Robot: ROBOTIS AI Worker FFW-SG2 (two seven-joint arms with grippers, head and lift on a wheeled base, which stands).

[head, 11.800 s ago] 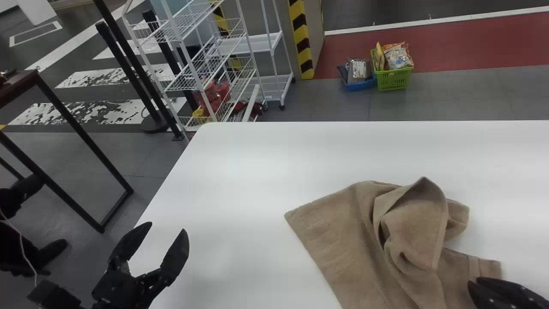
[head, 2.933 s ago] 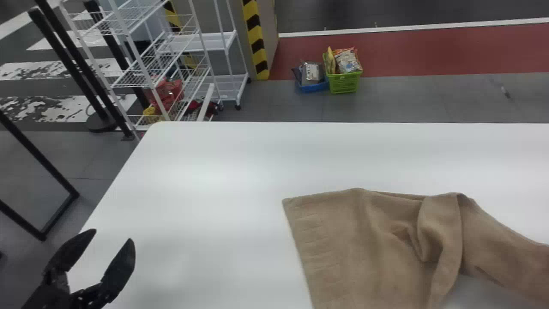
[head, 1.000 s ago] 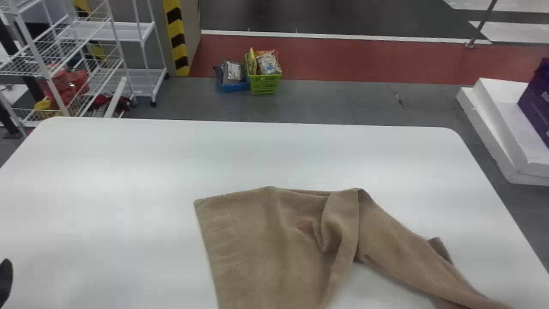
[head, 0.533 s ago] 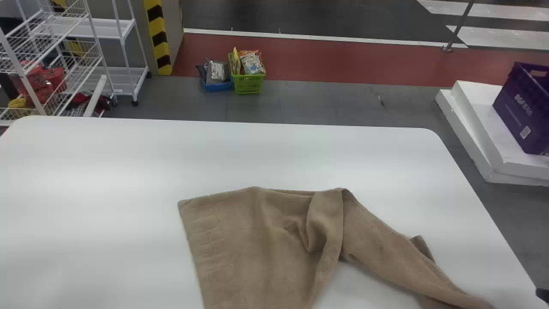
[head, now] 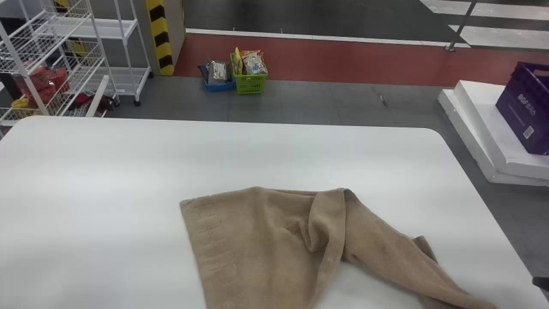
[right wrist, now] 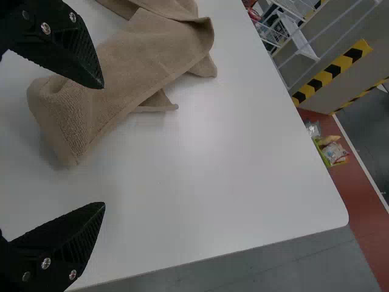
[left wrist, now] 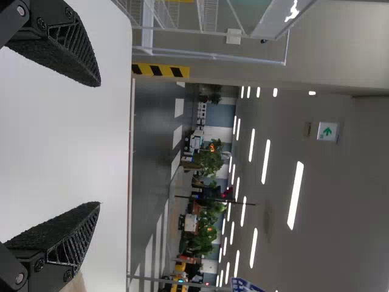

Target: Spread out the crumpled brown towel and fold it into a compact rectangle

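One green plastic basket (head: 250, 84) stands beyond one white counter (head: 107, 171) bearing one rumpled brown cloth towel (head: 261, 240). The black left end effector (left wrist: 100, 144) and black right end effector (head: 541, 283) both gape wide, holding nothing.

**Black-on-black hardware, kinda digging it**

So the right gripper (head: 541, 282) has a plain black tip in the head view. From its wrist cam, it's got black wedge fingers (right wrist: 70, 58) tapering to a point, ribbed along the sides, two bright silver screws (right wrist: 45, 28) on each plus a duller one. Left gripper (left wrist: 100, 144) is much the same: pointy black fingers (left wrist: 55, 52) with grainy, rough-looking faces, slanted slats (left wrist: 76, 42) down the sides, dark screws (left wrist: 41, 23) near the base and a lighter metal screw (left wrist: 20, 10) behind.
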